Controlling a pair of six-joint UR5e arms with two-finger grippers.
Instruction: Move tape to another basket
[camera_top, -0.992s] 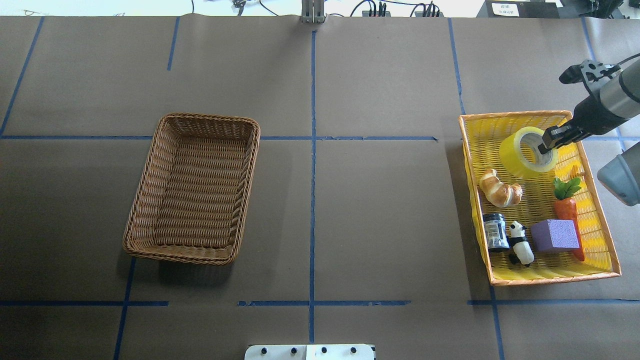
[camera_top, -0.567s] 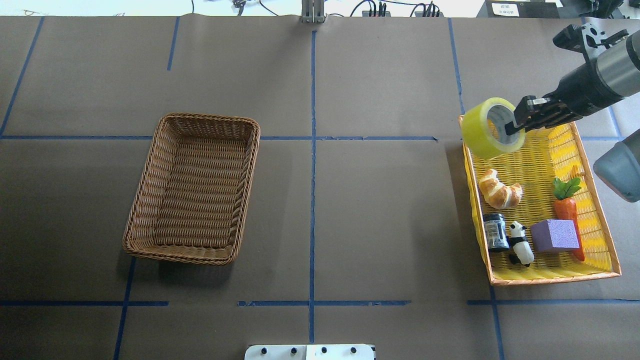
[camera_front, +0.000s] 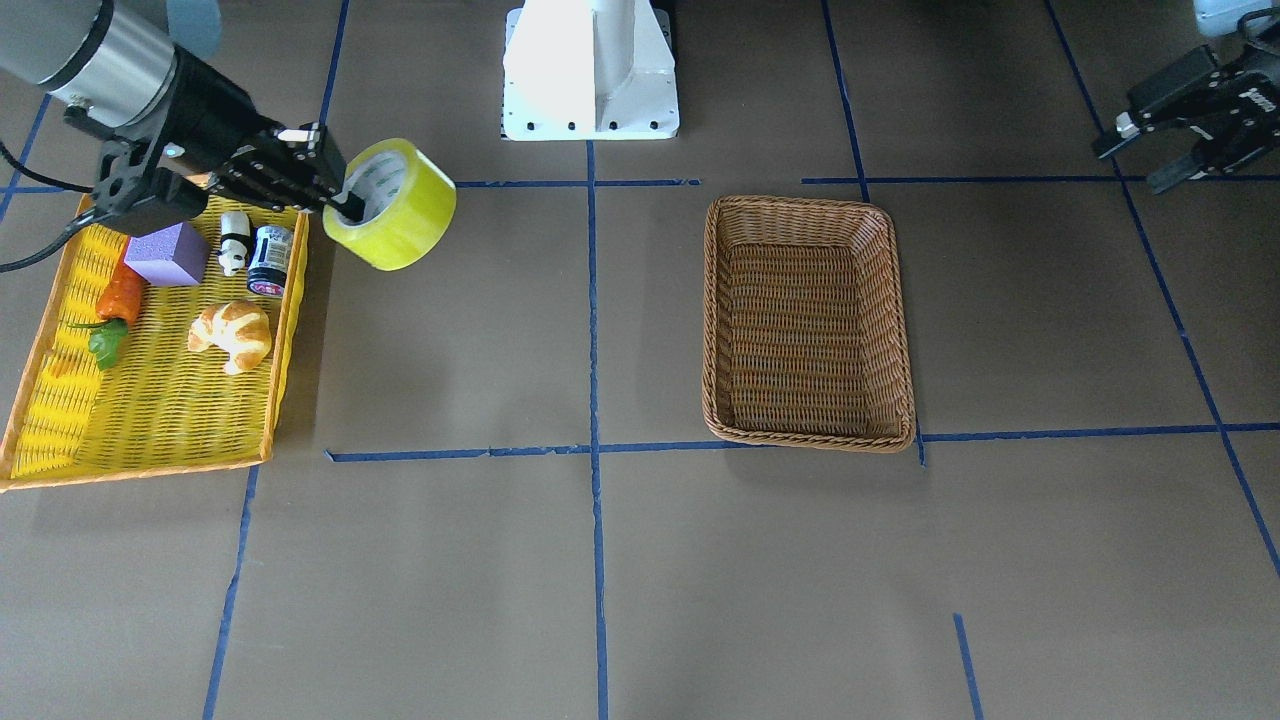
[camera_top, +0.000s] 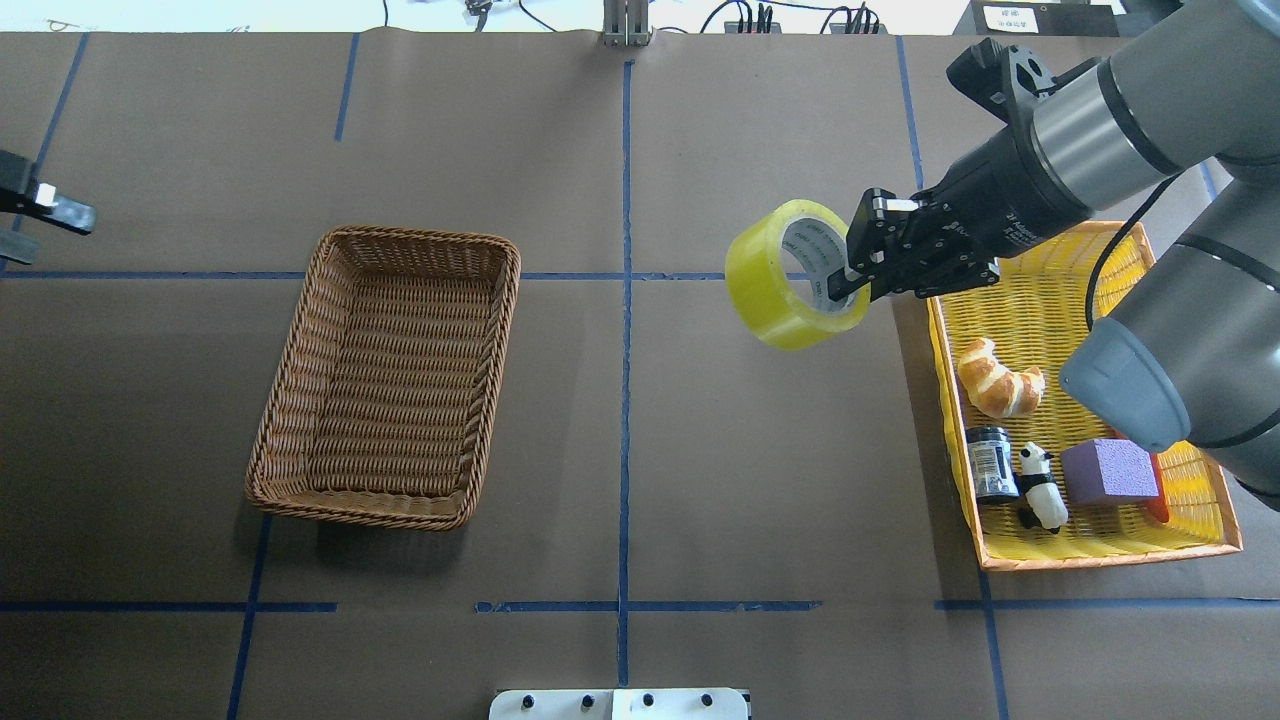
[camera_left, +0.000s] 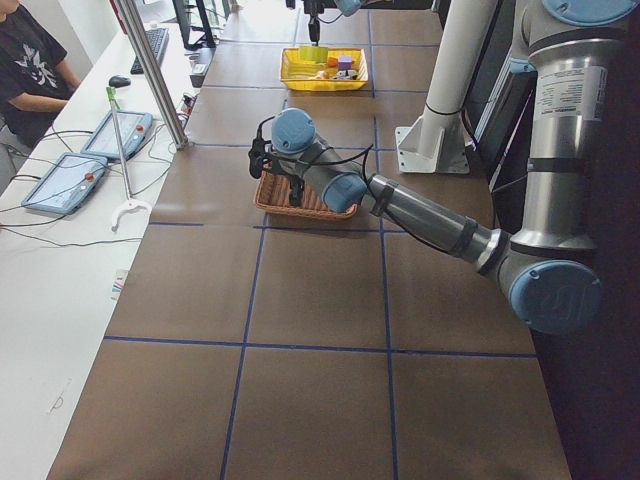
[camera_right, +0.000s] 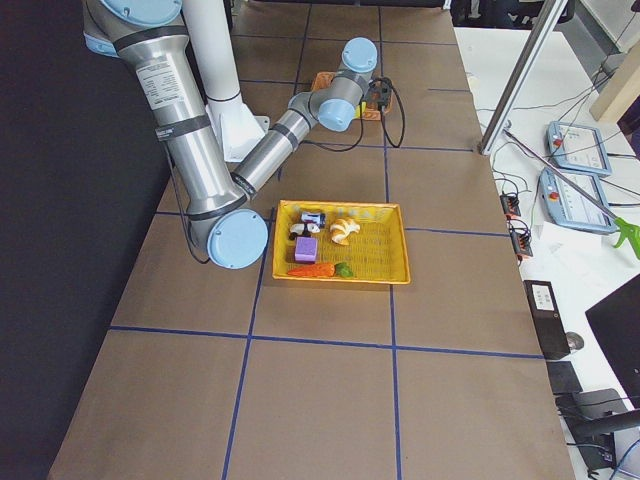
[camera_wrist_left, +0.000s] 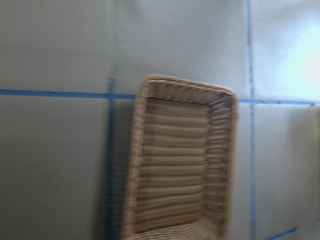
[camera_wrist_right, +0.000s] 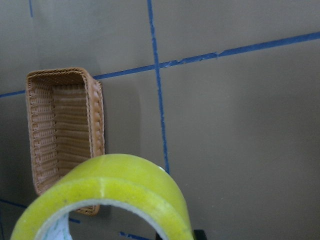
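Brown table (camera_top: 700, 450), tape (camera_top: 765, 292) (print illegible)

Bright, even overhead light falls across the brown table (camera_top: 780, 480), casting soft shadows below the basket (camera_top: 385, 375) and beside the yellow tray (camera_top: 1100, 557). The left wrist view is pale, washed out and blurred, with glare at its upper right. The tape (camera_wrist_right: 115, 180) looms out of focus in the right wrist view.
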